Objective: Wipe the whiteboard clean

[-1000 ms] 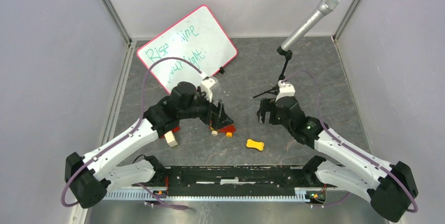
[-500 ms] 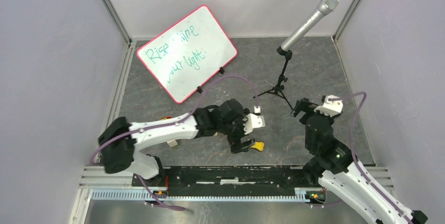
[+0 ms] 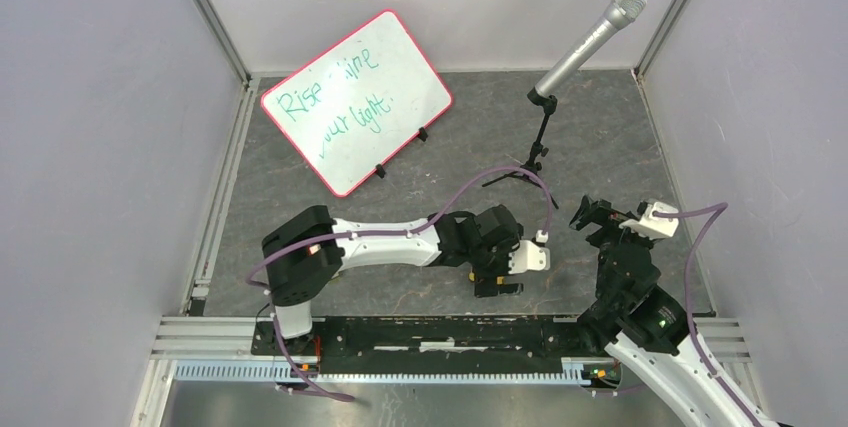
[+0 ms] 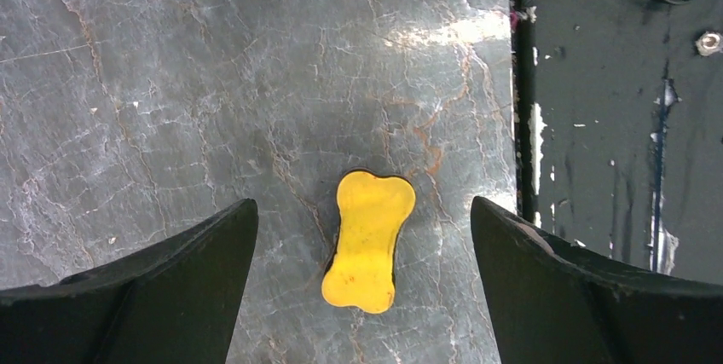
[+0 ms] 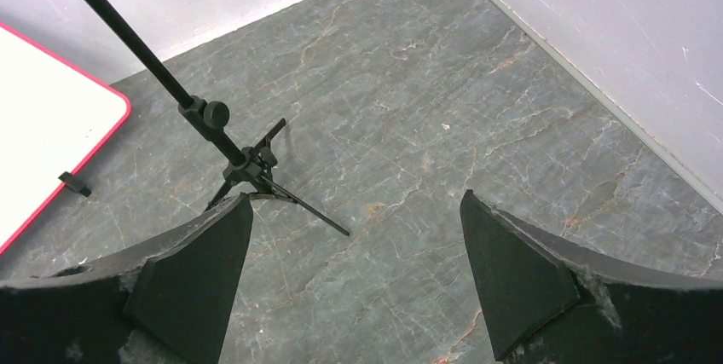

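Grey veined stone makes up the desk (image 3: 300, 177), walled in by pale panels. The whiteboard (image 3: 356, 102) stands propped on its black clip feet to the left of the microphone stand (image 3: 541, 127), with green writing (image 3: 330, 87) across its face, so nothing looks wiped yet. The step in hand seems to be picking up the yellow bone-shaped block (image 4: 367, 251), probably the eraser, which lies flat on the near side of the stand. The left pincer (image 4: 361, 210) hangs over it, spread wide and empty, one finger on either side and neither touching. To do this well, it should come straight down, centre on the narrow waist and close across the short width, correcting for the block's slight tilt. It should also keep the dark underside facing down, since that face likely does the wiping. The right pincer (image 5: 356, 202) is also fully released and holds nothing. It sits above bare stone on the near right of the stand.
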You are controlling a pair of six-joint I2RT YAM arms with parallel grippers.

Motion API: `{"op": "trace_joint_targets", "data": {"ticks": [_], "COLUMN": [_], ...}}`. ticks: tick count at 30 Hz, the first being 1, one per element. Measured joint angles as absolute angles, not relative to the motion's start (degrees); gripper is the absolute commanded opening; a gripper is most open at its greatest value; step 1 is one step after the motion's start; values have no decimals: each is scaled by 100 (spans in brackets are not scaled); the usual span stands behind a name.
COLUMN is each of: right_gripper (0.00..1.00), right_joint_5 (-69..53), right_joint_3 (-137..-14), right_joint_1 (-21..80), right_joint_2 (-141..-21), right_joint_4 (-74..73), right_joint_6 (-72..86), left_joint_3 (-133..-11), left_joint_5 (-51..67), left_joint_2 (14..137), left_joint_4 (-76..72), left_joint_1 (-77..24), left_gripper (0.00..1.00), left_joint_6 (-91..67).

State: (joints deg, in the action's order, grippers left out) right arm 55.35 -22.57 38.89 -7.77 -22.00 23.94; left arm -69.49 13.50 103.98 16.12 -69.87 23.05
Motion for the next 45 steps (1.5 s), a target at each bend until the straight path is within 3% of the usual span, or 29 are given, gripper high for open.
{"op": "trace_joint_targets", "data": {"ticks": [10, 16, 23, 28, 36, 45], "right_gripper": [98, 98, 98, 98, 98, 98], "right_joint_5": [5422, 5374, 5260, 5109, 4884, 4759], "right_joint_3": [-2257, -2257, -2233, -2161, -2161, -2117], "right_joint_1": [3889, 3889, 3889, 3889, 3889, 3889], "right_joint_2": [-766, -829, -987, -1184, -1369, -1372], "right_joint_4": [-2327, -2324, -2311, -2281, -2272, -2268], "right_joint_6": [2386, 2368, 2377, 2414, 2464, 2458], "left_joint_3": [-6923, -6587, -6427, -6342, -6294, -6265], "left_joint_5": [961, 646, 613, 690, 814, 705], "left_joint_2": [10606, 10606, 10606, 10606, 10604, 10403], "left_joint_4": [1542, 1326, 1173, 989, 906, 1022], "left_joint_1": [-6997, -7004, -7026, -7028, -7028, -7026], "left_gripper": [99, 79, 68, 54, 44, 42], "left_joint_6": [2329, 2327, 2324, 2318, 2314, 2259]}}
